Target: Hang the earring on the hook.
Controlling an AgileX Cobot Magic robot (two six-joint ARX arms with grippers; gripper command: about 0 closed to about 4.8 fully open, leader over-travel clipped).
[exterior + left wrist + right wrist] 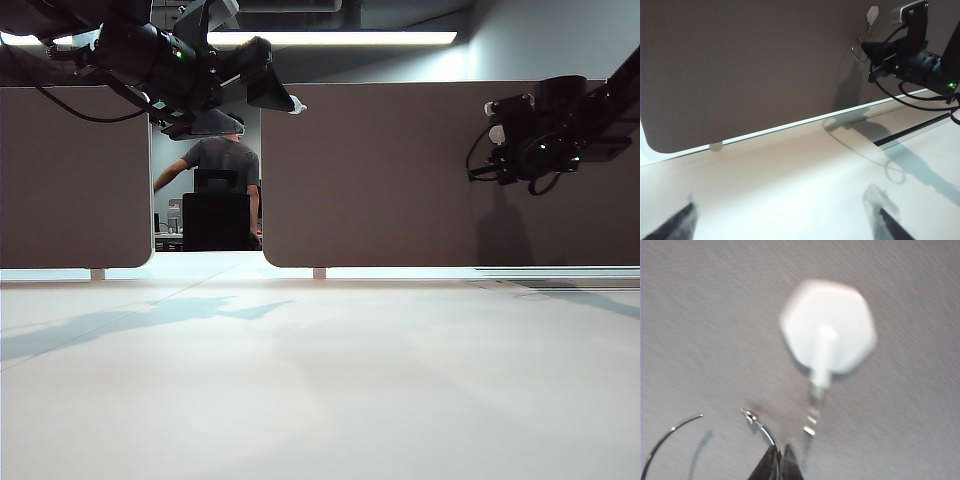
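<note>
— Counting what's up by the panel: how many hooks and earrings?

— One hook (pixel 827 327), a white hexagonal base fixed to the grey partition panel (pixel 740 65), with a thin metal prong hanging under it. One earring (pixel 762 432), a thin silver wire hoop. In the right wrist view the hoop's open end sits just beside the prong, apart from it, not over it.

— Who has the hoop?

— The right hand (pixel 779 462). Its two dark fingertips are pressed together on the wire, jaws fully closed around it. From the left wrist view the same right hand (pixel 875 55) is up against the panel just below the hook (pixel 872 15), with the hoop (pixel 857 50) showing beside it.

— And the other one?

— The left hand (pixel 785 220) hangs over the white counter (pixel 790 170), its two fingers spread as wide as they go, nothing between them. In the exterior view the left hand (pixel 270 85) is high up on the left, the right arm (pixel 540 135) high on the right against the panel.

— So two hands, one hook, one hoop. Any writing or brand?

— None that I can read. One person (pixel 220 165) stands behind a dark chair (pixel 215 215) in the gap between the two panels.
</note>
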